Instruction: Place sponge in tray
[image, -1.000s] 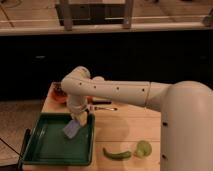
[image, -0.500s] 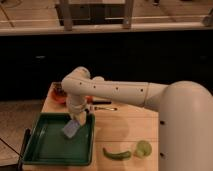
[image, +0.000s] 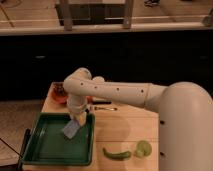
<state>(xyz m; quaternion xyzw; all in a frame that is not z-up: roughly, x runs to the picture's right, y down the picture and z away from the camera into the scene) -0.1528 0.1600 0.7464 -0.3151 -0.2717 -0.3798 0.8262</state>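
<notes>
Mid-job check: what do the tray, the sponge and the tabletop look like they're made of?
Tray: likely plastic, uniform green with a slight sheen and moulded rim. Sponge: soft foam by its look, matte pale blue, hanging from the end effector over the tray's far right part. Tabletop: light wood or wood laminate, with board-like seams.

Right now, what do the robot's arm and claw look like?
The arm is smooth, off-white and tubular, with a row of small dark dots along it and a bulky rounded shoulder. The claw, over the green tray, looks darker with yellowish tips. No cables visible.
</notes>
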